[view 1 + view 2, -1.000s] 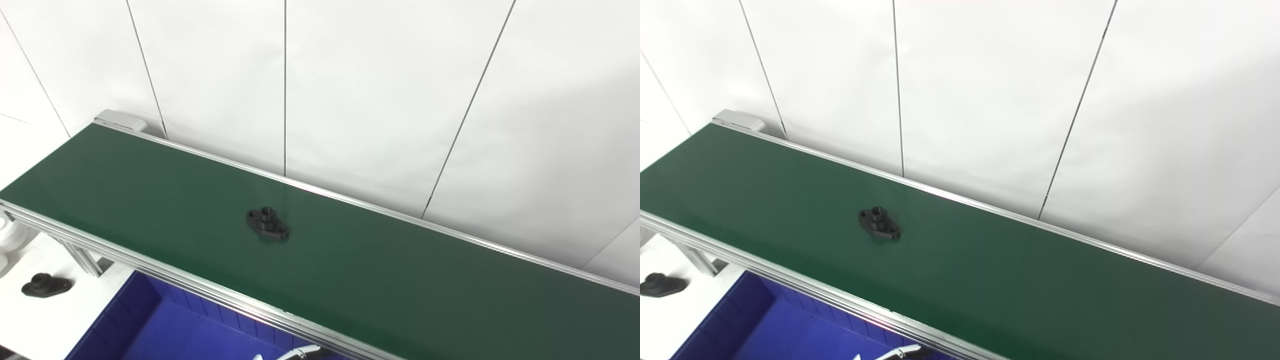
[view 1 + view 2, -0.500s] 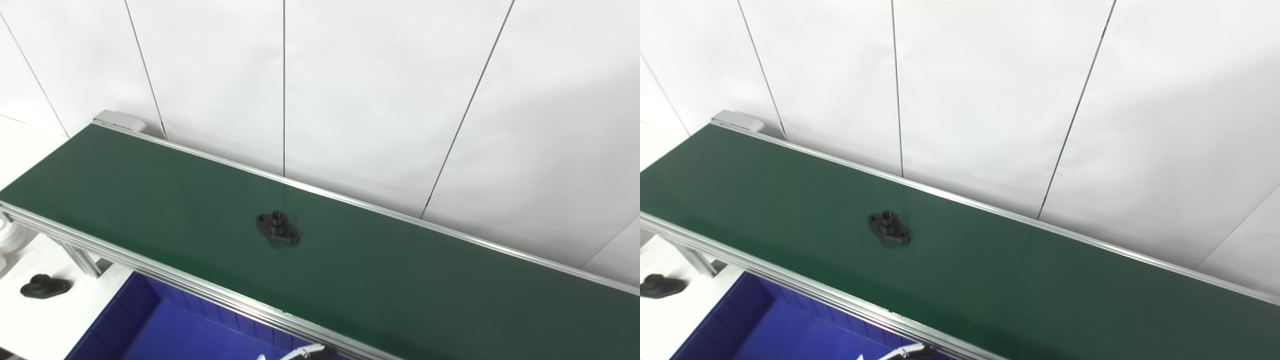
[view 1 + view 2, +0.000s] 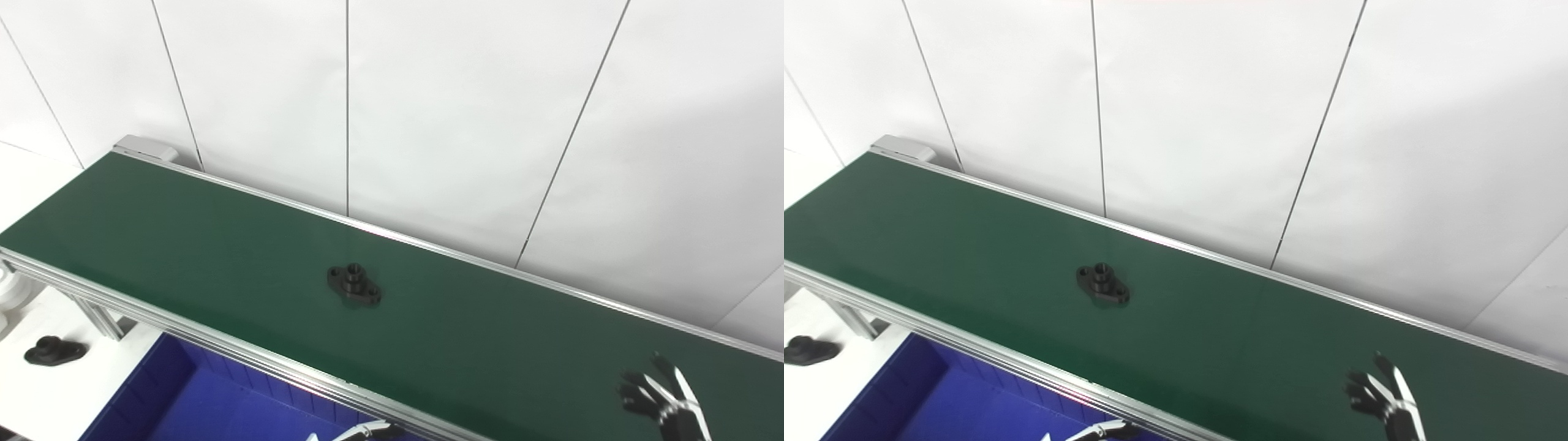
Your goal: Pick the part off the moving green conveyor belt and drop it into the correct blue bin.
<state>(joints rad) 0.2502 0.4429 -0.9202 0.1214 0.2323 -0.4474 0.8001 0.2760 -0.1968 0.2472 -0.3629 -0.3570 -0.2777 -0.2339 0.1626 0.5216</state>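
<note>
At the bottom edge, part of the left hand (image 3: 361, 432) shows over the blue bin (image 3: 202, 404); whether its fingers are spread or closed cannot be told. The right hand (image 3: 664, 401) hovers over the green conveyor belt (image 3: 184, 245), fingers spread, holding nothing. A spare black piece (image 3: 52, 351) lies on the white table (image 3: 67, 392). Farther along, well apart, the black part (image 3: 354, 285) lies mid-belt, nothing between.

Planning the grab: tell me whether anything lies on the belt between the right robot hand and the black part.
Nothing visible does. Only bare green belt lies between the right robot hand, low at the right, and the black part near the middle.
</note>
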